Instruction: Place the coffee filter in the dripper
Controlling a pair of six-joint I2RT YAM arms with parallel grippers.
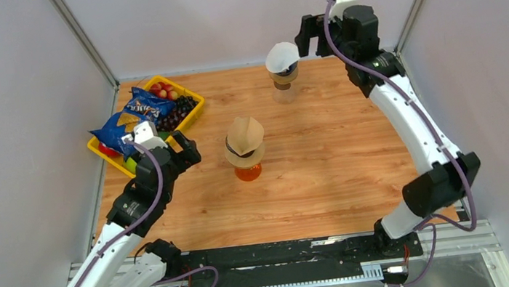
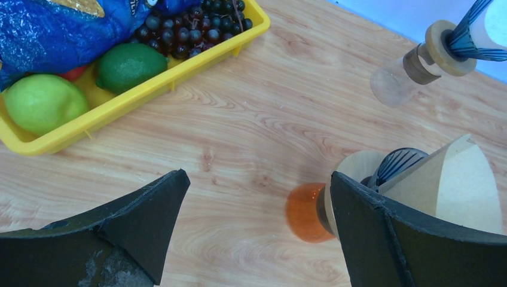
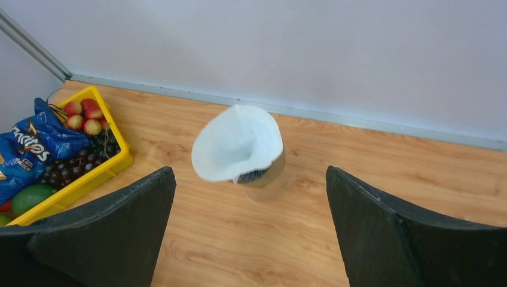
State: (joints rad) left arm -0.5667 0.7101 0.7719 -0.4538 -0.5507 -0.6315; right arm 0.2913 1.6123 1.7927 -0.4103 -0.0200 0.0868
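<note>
A white coffee filter (image 1: 282, 56) sits open in a dark ribbed dripper (image 1: 285, 74) on a clear glass at the back of the table; the right wrist view looks down on the same filter (image 3: 238, 142). My right gripper (image 1: 306, 36) (image 3: 250, 173) hangs open just right of it and above, holding nothing. A brown filter (image 1: 245, 135) (image 2: 466, 179) sits in a second dripper (image 2: 397, 164) on an orange glass (image 1: 248, 172) (image 2: 305, 212) mid-table. My left gripper (image 1: 189, 150) (image 2: 258, 176) is open and empty, left of that glass.
A yellow tray (image 1: 193, 116) (image 2: 179, 66) at the back left holds a blue chip bag (image 1: 138, 114), grapes, limes (image 2: 128, 66) and small red fruit. Grey walls close in the table on three sides.
</note>
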